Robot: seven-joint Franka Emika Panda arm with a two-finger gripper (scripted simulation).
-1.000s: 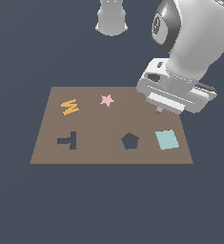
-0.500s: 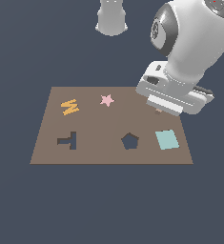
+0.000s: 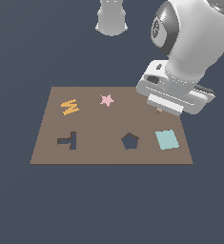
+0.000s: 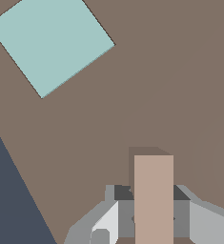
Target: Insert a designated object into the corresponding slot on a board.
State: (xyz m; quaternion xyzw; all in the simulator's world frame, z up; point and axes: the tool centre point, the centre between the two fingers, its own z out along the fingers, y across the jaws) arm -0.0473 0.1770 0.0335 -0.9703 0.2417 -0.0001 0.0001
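The brown board [image 3: 99,125] lies flat, with the dark T-shaped slot [image 3: 69,141] near its front edge on the exterior view's left. My gripper [image 3: 159,109] hovers low over the board's far corner on the exterior view's right, well away from the slot. In the wrist view the gripper [image 4: 154,212] is shut on the tan T-shaped piece [image 4: 154,190], whose stem sticks out between the fingers [image 4: 122,193] above bare board [image 4: 180,95]. In the exterior view only a small tip of the piece [image 3: 158,111] shows under the hand.
On the board lie an orange zigzag piece [image 3: 69,106], a pink star [image 3: 106,100] and a teal square [image 3: 167,139], and a dark pentagon cutout [image 3: 129,141] is cut into it. The teal square [image 4: 51,43] lies close to the gripper. The robot base [image 3: 112,16] stands behind the board.
The upper arm has leaned slightly toward the exterior view's left. The hand stays over the same corner of the board with the piece still in it.
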